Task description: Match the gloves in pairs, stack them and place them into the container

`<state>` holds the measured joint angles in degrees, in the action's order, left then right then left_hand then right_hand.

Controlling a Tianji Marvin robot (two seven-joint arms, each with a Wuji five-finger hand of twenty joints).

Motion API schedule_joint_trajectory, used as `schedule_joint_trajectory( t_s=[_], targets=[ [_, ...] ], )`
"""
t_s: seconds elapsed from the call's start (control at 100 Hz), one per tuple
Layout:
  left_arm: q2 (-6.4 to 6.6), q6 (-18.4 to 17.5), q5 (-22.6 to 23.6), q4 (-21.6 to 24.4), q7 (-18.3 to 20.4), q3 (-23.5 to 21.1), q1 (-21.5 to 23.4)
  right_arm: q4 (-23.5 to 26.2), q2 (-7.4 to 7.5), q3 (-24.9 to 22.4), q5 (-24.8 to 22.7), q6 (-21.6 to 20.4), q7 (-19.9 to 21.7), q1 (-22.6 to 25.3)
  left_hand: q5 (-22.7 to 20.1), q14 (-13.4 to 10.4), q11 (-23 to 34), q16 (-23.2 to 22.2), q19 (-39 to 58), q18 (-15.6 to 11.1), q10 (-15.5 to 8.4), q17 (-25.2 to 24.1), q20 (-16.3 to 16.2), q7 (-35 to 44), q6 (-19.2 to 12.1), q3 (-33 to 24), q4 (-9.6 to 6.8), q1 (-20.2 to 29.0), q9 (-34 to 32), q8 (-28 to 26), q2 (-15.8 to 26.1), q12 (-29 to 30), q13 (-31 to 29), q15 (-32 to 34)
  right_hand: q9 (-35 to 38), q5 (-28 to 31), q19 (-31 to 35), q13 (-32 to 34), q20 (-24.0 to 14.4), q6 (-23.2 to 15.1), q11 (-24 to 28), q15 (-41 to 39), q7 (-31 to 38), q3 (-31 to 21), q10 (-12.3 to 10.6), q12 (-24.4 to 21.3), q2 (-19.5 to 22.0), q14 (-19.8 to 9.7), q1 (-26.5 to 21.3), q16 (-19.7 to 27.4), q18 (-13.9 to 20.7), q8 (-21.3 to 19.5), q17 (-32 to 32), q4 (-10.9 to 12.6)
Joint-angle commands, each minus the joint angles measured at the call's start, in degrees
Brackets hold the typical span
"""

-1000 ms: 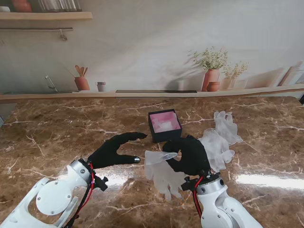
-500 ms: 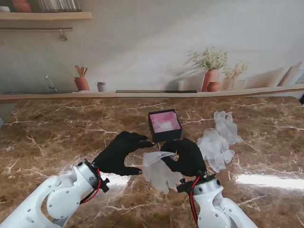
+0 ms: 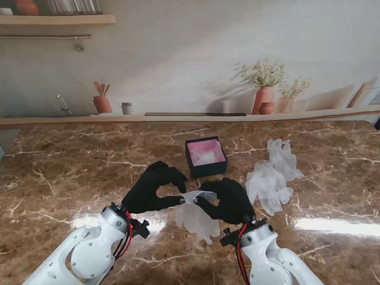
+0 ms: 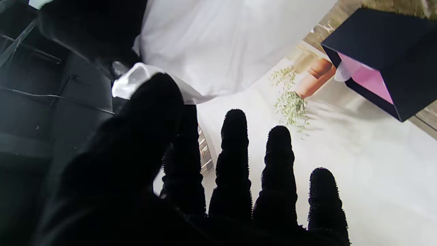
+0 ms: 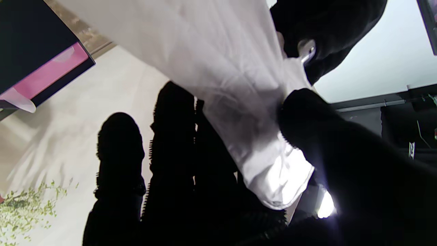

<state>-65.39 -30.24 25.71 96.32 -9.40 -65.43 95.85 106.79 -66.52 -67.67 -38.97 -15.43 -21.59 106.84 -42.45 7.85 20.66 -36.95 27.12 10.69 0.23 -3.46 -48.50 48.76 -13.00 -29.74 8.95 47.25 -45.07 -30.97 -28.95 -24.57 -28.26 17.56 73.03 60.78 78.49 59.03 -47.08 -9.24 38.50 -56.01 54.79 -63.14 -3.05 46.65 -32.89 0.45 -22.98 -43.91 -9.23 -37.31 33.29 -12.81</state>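
A translucent white glove (image 3: 196,218) hangs just over the table, close to me, between my two black hands. My right hand (image 3: 230,199) is shut on its cuff, thumb against fingers, and the glove (image 5: 222,68) drapes across that pinch. My left hand (image 3: 155,187) has curled in from the left, and its thumb and forefinger are closing on the same cuff edge (image 4: 136,78). The dark box (image 3: 206,156) with a pink inside stands farther from me, at the middle of the table. A pile of several more white gloves (image 3: 271,176) lies to the right of the box.
The brown marble table (image 3: 71,172) runs wide on both sides. A printed kitchen backdrop with shelves and potted plants (image 3: 264,89) rises behind its far edge. The box (image 4: 375,37) shows near both hands in the wrist views.
My left hand swung right from an open spread and began closing on the glove's cuff. My right hand drew the glove slightly left and towards me.
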Motion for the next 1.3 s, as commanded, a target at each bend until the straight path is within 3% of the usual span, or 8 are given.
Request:
schedule_joint_trajectory(
  t_s=[0.0, 0.17, 0.36, 0.58, 0.87, 1.09, 1.13, 1.29],
  targets=[
    [0.43, 0.3, 1.6, 1.2, 0.8, -0.5, 1.2, 0.6, 0.65, -0.4, 0.2, 0.6, 1.4, 1.3, -3.6, -0.3, 1.5, -1.2, 2.5, 0.0, -1.5, -1.3, 1.7, 1.4, -1.2, 2.7, 0.8, 2.2, -3.1, 3.1, 3.8, -1.2, -2.3, 2.0, 1.9, 1.8, 2.6, 2.0, -0.9, 0.4, 0.6, -1.2, -0.7, -0.8, 0.6, -0.5, 1.1, -0.1, 2.2, -1.1, -0.3, -0.4, -0.1, 0.0],
    [1.79, 1.2, -5.0, 3.7, 8.9, -2.8, 3.0, 2.6, 1.48, -2.6, 0.6, 0.2, 6.0, 3.3, -5.7, 2.0, 2.7, -5.3, 9.0, 1.8, 0.1, -0.7, 1.6, 0.4, 4.2, 6.6, -0.46, 5.2, -10.5, 3.2, 10.7, -10.3, -8.1, 7.1, 2.1, 2.1, 2.6, 2.0, -0.8, 0.8, 0.3, -1.0, -1.3, -0.4, 0.9, -0.8, 1.3, 0.4, 2.2, -1.0, -0.6, -0.2, -0.2, 0.0],
    [3.15, 2.2, -13.1, 7.6, 16.4, -4.9, 5.8, 6.8, 2.63, -6.9, 2.6, -1.8, 13.6, 6.9, -4.6, 3.8, 3.8, -9.5, 19.3, 5.2, 4.6, 3.2, -0.8, 0.0, 7.3, 5.1, -0.07, 5.4, -19.8, -4.5, 11.4, -4.4, -16.3, 13.3, 3.2, 3.2, 4.0, 3.4, -1.1, 1.6, 0.2, -1.8, -2.1, 0.4, 1.8, -1.0, 2.2, 1.1, 2.6, -1.2, -1.1, 0.1, 1.2, 0.6],
    [4.73, 2.1, -18.3, 11.4, 23.4, -6.9, 8.3, 11.8, 4.22, -11.0, 7.1, -4.4, 23.7, 10.8, -3.0, 3.1, 3.8, -9.0, 23.1, 5.4, 3.5, 4.7, -0.6, 0.2, 8.0, 7.0, -0.14, 5.7, -23.5, -8.4, 12.7, -2.0, -19.1, 14.4, 6.5, 3.8, 7.2, 7.8, -1.3, 2.2, -0.4, -2.9, -2.9, 1.6, 2.0, -1.5, 3.1, 1.9, 2.8, -0.8, -2.0, -0.4, 5.4, 1.6],
    [6.33, 3.3, -27.2, 14.7, 32.1, -9.9, 11.8, 12.8, 5.19, -10.9, 12.8, -6.7, 29.1, 11.3, -1.1, 2.7, 3.9, -8.6, 25.1, 4.7, 3.1, 5.7, 0.0, 1.1, 9.6, 8.4, -0.01, 6.3, -26.7, -12.0, 14.2, 0.3, -21.4, 14.8, 9.7, 4.2, 9.3, 12.4, 0.1, 2.8, -0.6, -2.2, -3.1, 1.4, 2.3, -2.4, 3.3, 2.5, 3.1, 0.3, -2.5, -1.1, 9.6, 2.0],
    [7.35, 7.2, -30.8, 13.7, 38.9, -10.7, 12.1, 10.7, 6.16, -9.6, 18.4, -5.3, 34.7, 9.3, 2.6, 2.9, 5.3, -8.6, 27.3, 3.9, 2.7, 6.5, 1.3, 2.7, 11.4, 15.7, -0.91, 10.9, -28.7, -14.9, 17.8, 2.3, -23.0, 15.8, 9.9, 5.1, 10.8, 14.3, 0.7, 3.6, 1.3, -2.5, -3.2, 1.2, 2.5, -2.6, 3.5, 2.8, 3.4, 0.4, -2.8, -1.6, 11.3, 2.5],
    [7.33, 7.9, -31.1, 13.1, 39.2, -10.5, 11.9, 10.1, 6.35, -9.3, 19.6, -4.6, 35.9, 8.7, 3.2, 3.1, 5.9, -8.8, 28.1, 4.0, 2.9, 6.5, 1.6, 3.1, 11.8, 29.7, -3.97, 18.8, -28.8, -14.9, 21.5, 3.1, -23.2, 16.0, 10.0, 5.2, 11.0, 14.5, 0.8, 3.8, 1.6, -2.6, -3.3, 1.2, 2.6, -2.7, 3.5, 2.8, 3.4, 0.4, -2.8, -1.7, 11.5, 2.6],
    [6.9, 10.5, -30.3, 10.4, 38.4, -9.3, 10.5, 6.0, 6.81, -6.9, 23.4, -1.7, 39.3, 4.5, 4.1, 3.4, 6.2, -8.9, 28.6, 4.0, 3.0, 6.7, 1.4, 3.6, 11.9, 31.0, -4.16, 19.7, -28.8, -15.2, 22.0, 3.1, -23.0, 16.3, 9.8, 5.4, 11.3, 14.7, 1.3, 3.9, 2.2, -2.5, -3.5, 1.3, 2.7, -3.3, 3.7, 2.8, 3.3, 0.5, -2.9, -1.9, 11.6, 2.9]
  ],
)
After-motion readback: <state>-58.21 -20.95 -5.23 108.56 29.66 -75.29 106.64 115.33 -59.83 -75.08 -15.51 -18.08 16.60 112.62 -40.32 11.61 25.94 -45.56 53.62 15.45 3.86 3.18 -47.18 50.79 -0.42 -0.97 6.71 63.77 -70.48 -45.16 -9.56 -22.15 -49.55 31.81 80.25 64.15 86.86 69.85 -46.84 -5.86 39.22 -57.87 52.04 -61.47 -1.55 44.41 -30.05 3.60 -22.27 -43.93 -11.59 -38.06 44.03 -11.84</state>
